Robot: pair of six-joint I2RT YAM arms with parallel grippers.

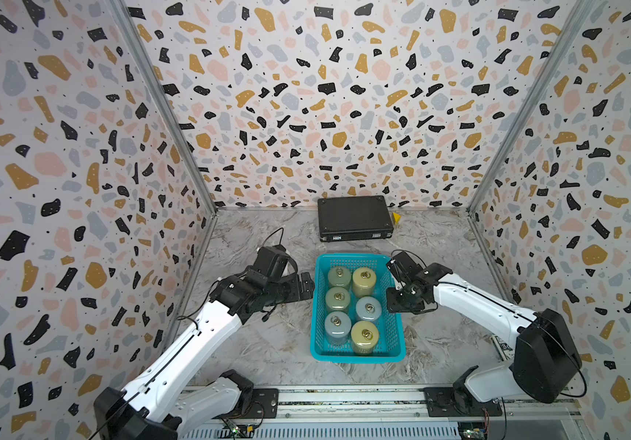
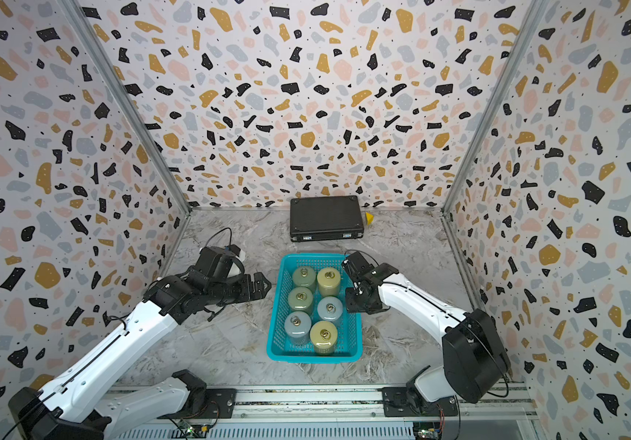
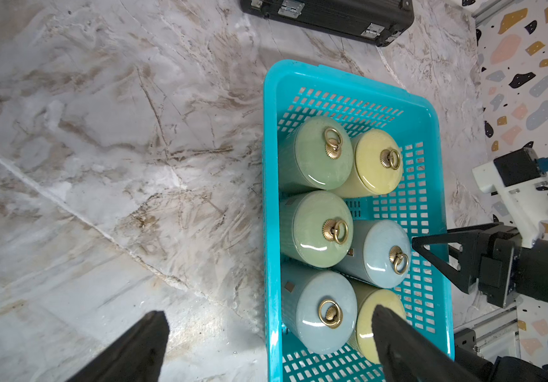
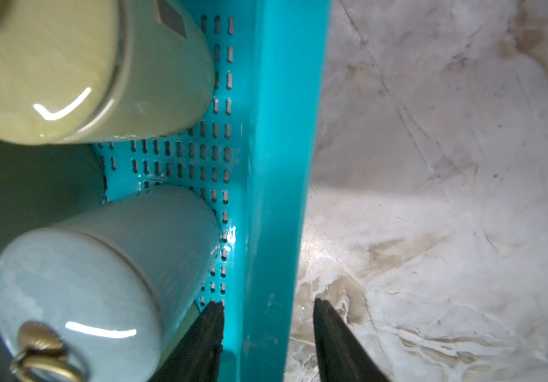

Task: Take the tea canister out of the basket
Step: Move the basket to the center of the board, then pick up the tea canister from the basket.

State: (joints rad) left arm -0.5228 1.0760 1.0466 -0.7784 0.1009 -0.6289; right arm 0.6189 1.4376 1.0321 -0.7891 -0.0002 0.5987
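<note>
Left claw (image 3: 270, 314) and right claw (image 4: 267, 304) both spread, right astride basket (image 1: 357, 358) rim; six canisters (image 1: 368, 309) inside

I am wearing smooth white shells along my left arm (image 1: 207, 327) and right arm (image 1: 477, 301), showing bulky matte black joint housings (image 1: 546, 354), trailing thin black cables (image 1: 273, 234), and ending my left end effector (image 3: 267, 311) and right end effector (image 4: 267, 301) in tapered black fingers (image 3: 398, 340).
</note>
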